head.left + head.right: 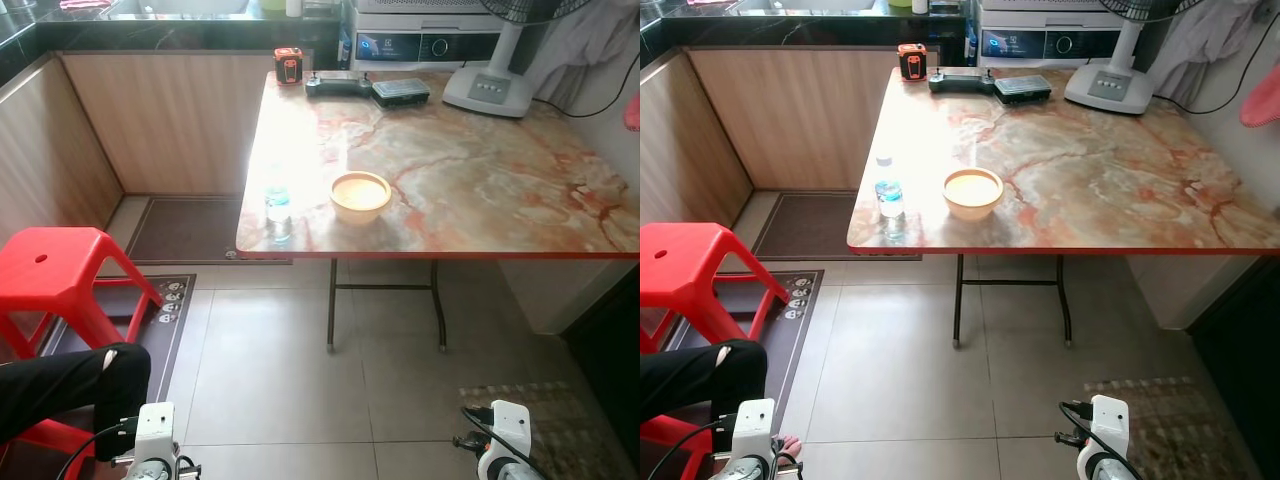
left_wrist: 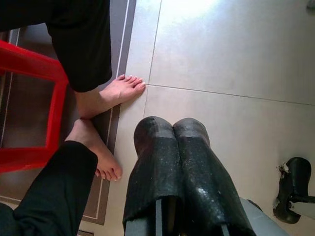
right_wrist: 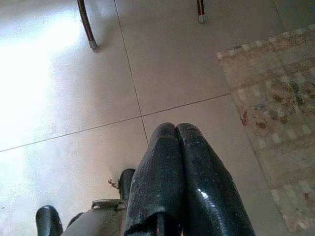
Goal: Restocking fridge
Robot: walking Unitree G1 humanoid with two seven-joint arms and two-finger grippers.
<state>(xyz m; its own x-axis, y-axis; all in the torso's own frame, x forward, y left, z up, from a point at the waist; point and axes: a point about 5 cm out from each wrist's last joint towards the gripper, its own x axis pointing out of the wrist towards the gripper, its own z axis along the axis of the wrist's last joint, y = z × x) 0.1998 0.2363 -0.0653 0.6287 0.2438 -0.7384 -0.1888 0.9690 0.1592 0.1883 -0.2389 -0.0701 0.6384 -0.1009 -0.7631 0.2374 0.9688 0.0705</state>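
Note:
A small clear water bottle [image 1: 278, 212] stands upright near the front left corner of the marble-patterned table [image 1: 480, 170]. Beside it, to the right, sits a pale yellow bowl [image 1: 360, 194]. Both arms hang low in front of the table, over the tiled floor. The left gripper [image 2: 173, 129] is shut with nothing in it, pointing down at the floor near a person's bare feet [image 2: 118, 91]. The right gripper [image 3: 176, 131] is also shut and empty, above bare tiles.
A red plastic stool [image 1: 60, 280] stands at the left, with a person's black-trousered leg [image 1: 70, 380] beside it on a dark mat [image 1: 160, 320]. A fan base [image 1: 490, 92], a remote, a black case and an orange device [image 1: 288, 66] lie at the table's far edge. A patterned rug [image 3: 275, 113] lies at the right.

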